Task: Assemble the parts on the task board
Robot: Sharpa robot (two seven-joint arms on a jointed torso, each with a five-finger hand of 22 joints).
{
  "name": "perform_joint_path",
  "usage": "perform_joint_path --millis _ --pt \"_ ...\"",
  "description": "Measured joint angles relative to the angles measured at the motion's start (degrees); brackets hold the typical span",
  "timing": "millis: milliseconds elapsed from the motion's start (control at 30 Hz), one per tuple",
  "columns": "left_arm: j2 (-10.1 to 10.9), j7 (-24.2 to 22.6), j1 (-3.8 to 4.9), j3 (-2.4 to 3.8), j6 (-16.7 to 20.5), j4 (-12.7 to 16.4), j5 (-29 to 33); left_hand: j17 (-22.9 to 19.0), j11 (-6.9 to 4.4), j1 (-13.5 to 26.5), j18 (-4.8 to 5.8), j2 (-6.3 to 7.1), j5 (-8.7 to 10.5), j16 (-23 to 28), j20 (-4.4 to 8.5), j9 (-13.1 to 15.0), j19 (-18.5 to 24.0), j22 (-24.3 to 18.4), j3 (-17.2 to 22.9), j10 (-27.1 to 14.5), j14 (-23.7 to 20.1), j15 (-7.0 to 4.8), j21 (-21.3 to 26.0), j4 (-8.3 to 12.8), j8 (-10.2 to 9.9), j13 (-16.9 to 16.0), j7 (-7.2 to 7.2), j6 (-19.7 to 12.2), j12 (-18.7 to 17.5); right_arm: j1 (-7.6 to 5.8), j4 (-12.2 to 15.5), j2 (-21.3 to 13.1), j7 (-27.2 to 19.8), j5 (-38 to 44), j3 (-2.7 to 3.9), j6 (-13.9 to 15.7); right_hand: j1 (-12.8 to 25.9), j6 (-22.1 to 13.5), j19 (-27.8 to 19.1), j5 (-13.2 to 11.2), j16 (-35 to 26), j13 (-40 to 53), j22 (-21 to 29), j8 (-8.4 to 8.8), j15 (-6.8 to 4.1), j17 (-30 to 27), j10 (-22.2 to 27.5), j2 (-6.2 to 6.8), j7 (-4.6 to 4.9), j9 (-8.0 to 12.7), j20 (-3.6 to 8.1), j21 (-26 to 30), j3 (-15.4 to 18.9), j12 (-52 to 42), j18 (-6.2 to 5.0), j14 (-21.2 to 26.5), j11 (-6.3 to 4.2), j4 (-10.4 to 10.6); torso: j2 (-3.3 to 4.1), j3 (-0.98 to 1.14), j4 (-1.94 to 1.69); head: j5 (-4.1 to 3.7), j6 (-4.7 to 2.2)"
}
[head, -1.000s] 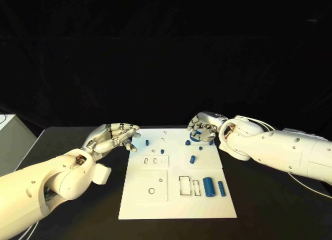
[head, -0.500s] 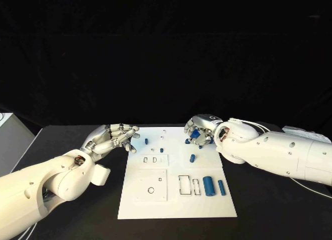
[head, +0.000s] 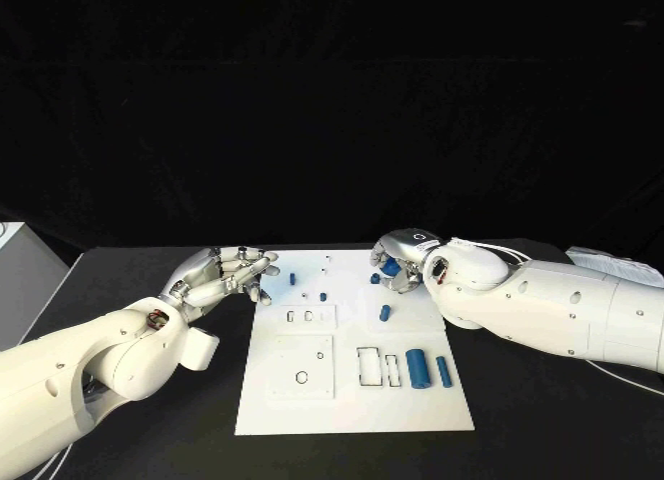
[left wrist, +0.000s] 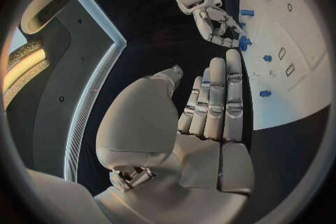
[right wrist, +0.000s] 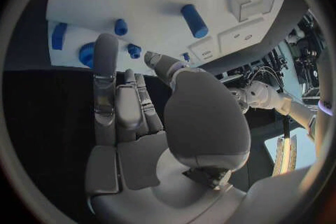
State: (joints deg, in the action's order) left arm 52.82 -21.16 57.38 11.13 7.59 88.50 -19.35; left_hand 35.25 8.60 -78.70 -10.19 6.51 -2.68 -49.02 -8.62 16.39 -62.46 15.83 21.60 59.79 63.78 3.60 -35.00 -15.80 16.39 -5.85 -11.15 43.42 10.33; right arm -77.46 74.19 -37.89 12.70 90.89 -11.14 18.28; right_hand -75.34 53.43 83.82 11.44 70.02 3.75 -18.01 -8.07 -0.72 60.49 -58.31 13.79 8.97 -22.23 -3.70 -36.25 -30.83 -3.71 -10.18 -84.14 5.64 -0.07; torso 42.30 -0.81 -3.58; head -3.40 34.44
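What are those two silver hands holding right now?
Nothing: left hand hovers beside the white task board, right hand hovers over small blue parts.

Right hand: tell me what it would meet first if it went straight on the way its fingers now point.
Probably the small blue part just beyond the fingertips of the right hand, at the far right corner of the task board. The hand looks empty, fingers apart; the gap between fingertip and part is hard to judge.

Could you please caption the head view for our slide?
Both hands, left hand and right hand, hover at the far end of the task board.
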Motion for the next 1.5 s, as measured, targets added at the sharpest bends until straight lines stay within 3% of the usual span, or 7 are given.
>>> perform_joint_path --millis 533,767,1200,1500 --pt "-0.1 0.3 -0.04 0.0 -0.5 -0.1 -0.2 0.0 0.01 0.0 0.0 0.0 0.0 0.0 0.0 0.0 0.0 0.0 0.0 -0.4 0.0 0.0 0.0 0.0 -0.2 0.0 -0.21 -0.2 0.0 0.04 -1.4 0.9 2.1 1.2 -0.03 -2.3 0.0 1.1 0.0 0.0 0.8 0.1 -0.1 0.0 0.0 0.3 -0.9 -0.88 -0.03 0.1 -0.01 0.0 0.0 0.0 0.0 0.0 -0.14 0.3 0.2 -0.11 -0.12 0.0 0.29" --pt "-0.1 0.4 -0.06 0.01 -0.5 0.0 -0.3 0.0 0.0 0.0 0.0 0.0 0.0 0.0 0.0 0.0 0.0 0.0 0.0 -0.4 0.0 0.0 0.0 0.0 -0.2 0.1 -0.21 -0.2 0.0 0.12 -1.7 1.5 2.1 1.0 -0.03 -3.0 0.2 1.5 0.0 0.2 1.0 0.2 -0.2 0.0 0.0 0.3 -2.0 -1.14 0.02 0.2 -0.01 0.0 -0.4 -0.2 0.0 0.0 -0.1 0.7 0.49 -0.18 -0.34 -0.07 0.39" --pt "0.0 0.4 -0.06 0.2 -0.5 0.5 -0.4 -0.1 0.0 0.0 0.0 0.0 0.0 0.2 -0.21 0.0 0.2 0.0 0.2 -0.4 0.0 0.0 0.0 -0.2 -0.2 0.1 -0.2 -0.2 -0.2 0.14 -2.9 2.4 2.0 0.3 -0.01 -3.4 0.5 1.7 0.0 0.2 1.0 0.2 0.1 0.0 0.21 -0.2 -2.5 -1.44 0.21 0.3 -0.01 0.0 -0.8 -0.2 0.0 0.2 0.02 1.1 1.08 -0.5 -0.51 -0.37 0.59" --pt "0.2 0.4 -0.06 0.27 -0.7 0.8 -0.4 -0.1 0.0 0.0 0.0 0.0 0.0 0.2 -0.2 0.0 0.2 0.0 0.2 -0.4 0.0 0.0 0.0 -0.2 -0.2 0.1 -0.2 -0.2 -0.2 0.08 -3.0 2.7 1.9 0.1 0.05 -3.4 0.9 2.2 0.0 0.5 1.0 0.2 -0.1 0.0 0.21 -0.2 -3.9 -1.74 0.15 0.3 -0.01 0.0 -2.0 -0.2 0.0 0.2 -0.09 1.4 1.3 -0.57 -0.55 -0.38 0.7"
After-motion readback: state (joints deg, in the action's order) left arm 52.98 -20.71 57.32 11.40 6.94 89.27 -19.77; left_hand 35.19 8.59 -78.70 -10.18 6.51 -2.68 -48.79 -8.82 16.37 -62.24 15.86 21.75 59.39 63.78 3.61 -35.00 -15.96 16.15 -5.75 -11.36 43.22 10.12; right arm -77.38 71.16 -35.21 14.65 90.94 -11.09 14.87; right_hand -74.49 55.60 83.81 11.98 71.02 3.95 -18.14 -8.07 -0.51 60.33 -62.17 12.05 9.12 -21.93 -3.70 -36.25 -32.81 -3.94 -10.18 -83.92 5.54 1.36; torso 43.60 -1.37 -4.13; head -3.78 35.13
